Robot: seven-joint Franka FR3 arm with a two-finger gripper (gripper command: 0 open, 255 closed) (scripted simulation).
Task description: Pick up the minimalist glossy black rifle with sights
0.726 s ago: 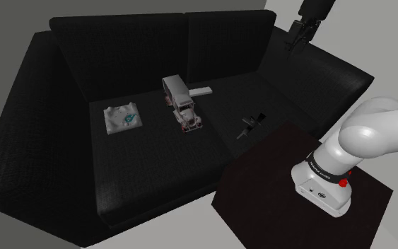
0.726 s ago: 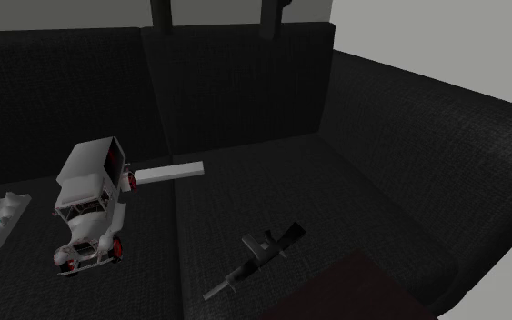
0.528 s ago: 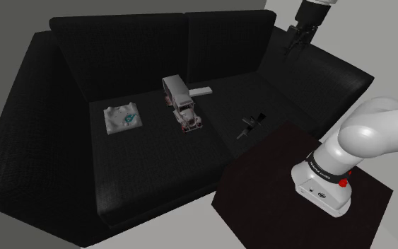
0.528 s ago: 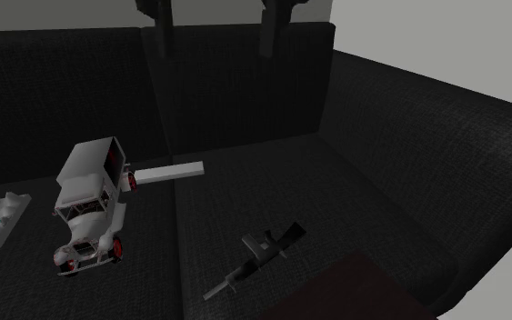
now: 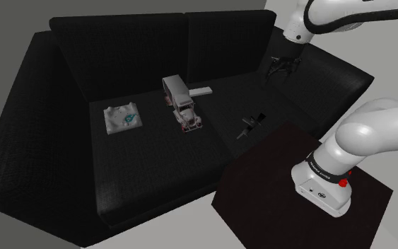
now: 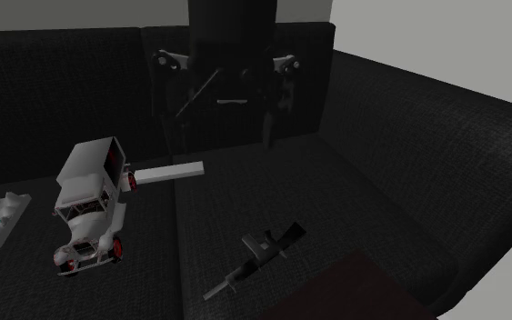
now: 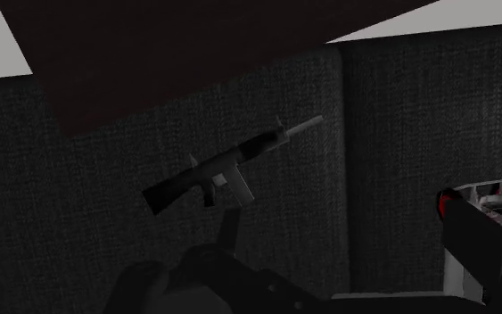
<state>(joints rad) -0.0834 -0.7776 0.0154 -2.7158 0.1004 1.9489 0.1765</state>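
End effector [image 6: 221,136] spread and empty over black sofa [image 6: 408,164], well apart from black rifle [image 6: 259,252].

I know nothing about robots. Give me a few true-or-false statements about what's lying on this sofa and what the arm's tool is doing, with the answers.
1. The rifle lies on the seat of the sofa. True.
2. The tool is holding the rifle. False: it is open, up in front of the backrest, well apart from the rifle.
3. A white toy truck stands on the sofa. True.
4. The rifle rests on top of the truck. False: the two lie apart, on neighbouring seat cushions.
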